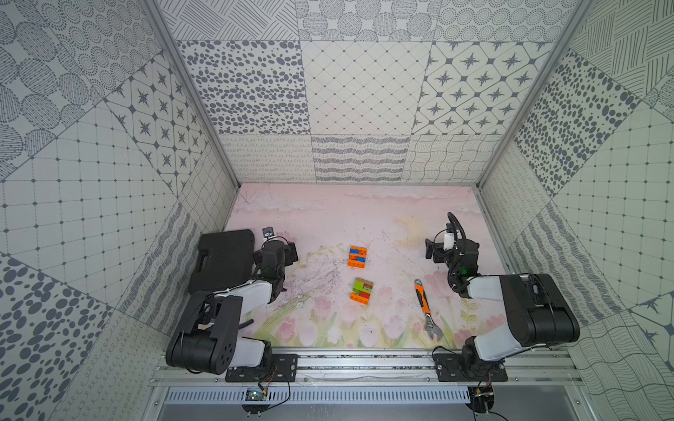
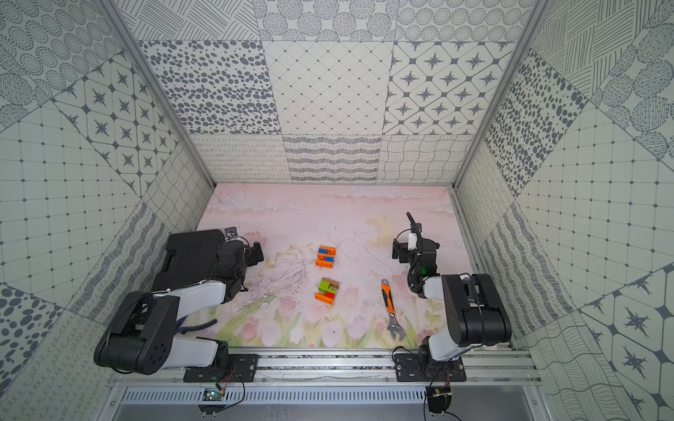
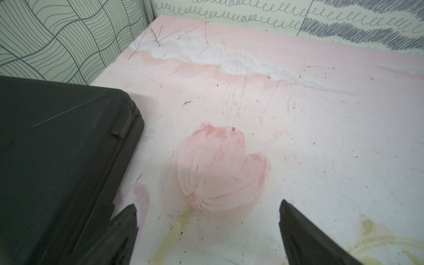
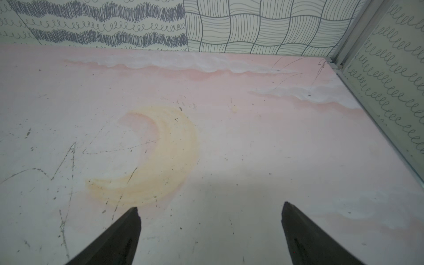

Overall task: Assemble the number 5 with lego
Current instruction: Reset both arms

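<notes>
Two lego clusters mid-surface, well apart: orange-blue point(image 1: 357, 256), green-red-orange point(image 1: 361, 290). Likely light, rigid, slick; pinch across flat sides, not studs. Left tool point(image 3: 207, 226) and right tool point(image 4: 210, 227) spread, empty.

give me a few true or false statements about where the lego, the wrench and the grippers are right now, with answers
1. The lego lies in two separate clusters, the far lego cluster and the near lego cluster. True.
2. The right gripper is shut on a brick. False: its jaws stand wide apart over bare mat, holding nothing.
3. The wrench lies between the lego and the right arm's base. True.
4. The left gripper holds the wrench. False: its jaws are open and empty beside the black case.
5. The black case sits on top of the lego. False: in both top views it lies by the left arm, apart from the bricks.
</notes>
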### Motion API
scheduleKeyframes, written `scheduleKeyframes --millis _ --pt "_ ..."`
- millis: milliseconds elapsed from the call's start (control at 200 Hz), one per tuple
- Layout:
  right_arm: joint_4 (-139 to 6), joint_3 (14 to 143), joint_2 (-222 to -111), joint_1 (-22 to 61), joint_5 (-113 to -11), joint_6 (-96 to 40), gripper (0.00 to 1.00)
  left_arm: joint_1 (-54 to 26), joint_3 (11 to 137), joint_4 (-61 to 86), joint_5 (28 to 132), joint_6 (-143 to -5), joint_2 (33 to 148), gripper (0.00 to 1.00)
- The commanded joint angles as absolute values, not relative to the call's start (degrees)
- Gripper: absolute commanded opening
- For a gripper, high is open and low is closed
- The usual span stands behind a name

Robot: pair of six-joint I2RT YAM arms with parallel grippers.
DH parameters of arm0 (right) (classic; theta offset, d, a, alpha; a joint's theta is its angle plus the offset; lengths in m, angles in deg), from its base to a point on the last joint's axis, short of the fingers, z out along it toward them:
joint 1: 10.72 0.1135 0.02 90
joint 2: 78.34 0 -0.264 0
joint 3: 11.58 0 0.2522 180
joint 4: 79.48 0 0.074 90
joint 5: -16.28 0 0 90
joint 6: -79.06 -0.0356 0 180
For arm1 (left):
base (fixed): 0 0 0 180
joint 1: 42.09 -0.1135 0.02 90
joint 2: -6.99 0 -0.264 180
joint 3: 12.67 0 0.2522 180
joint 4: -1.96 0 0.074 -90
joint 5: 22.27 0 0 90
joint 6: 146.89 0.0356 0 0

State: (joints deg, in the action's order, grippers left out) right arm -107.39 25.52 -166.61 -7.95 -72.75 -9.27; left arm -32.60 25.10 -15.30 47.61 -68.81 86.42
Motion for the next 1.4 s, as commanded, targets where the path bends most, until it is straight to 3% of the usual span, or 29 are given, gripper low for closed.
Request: scheduleKeyframes --millis 0,140,300,495,660,1396 --pt "-114.02 25.23 -166.94 -7.90 -71.62 -10.01 0.99 -33.13 26.15 -17.58 48.75 -66.30 86.06 0.99" --pt "-113.24 25.85 -167.26 -7.86 -76.02 -11.72 0.99 -33.25 24.69 -20.93 46.52 -64.32 86.18 0.99" --pt "-113.36 25.87 -167.29 -7.90 -76.07 -11.73 0.99 -35.53 25.93 -24.49 51.17 -60.51 89.63 0.99" --pt "-113.33 25.89 -167.29 -7.96 -76.05 -11.91 0.99 -40.13 21.98 -40.79 60.56 -60.97 98.41 0.99" --pt "-113.24 25.91 -167.30 -7.99 -76.01 -11.90 0.99 -40.16 23.80 -34.24 61.40 -62.08 96.92 0.99" --pt "-113.13 25.98 -167.29 -8.34 -75.31 -12.10 0.99 -38.72 23.81 -35.86 58.44 -60.32 97.69 0.99"
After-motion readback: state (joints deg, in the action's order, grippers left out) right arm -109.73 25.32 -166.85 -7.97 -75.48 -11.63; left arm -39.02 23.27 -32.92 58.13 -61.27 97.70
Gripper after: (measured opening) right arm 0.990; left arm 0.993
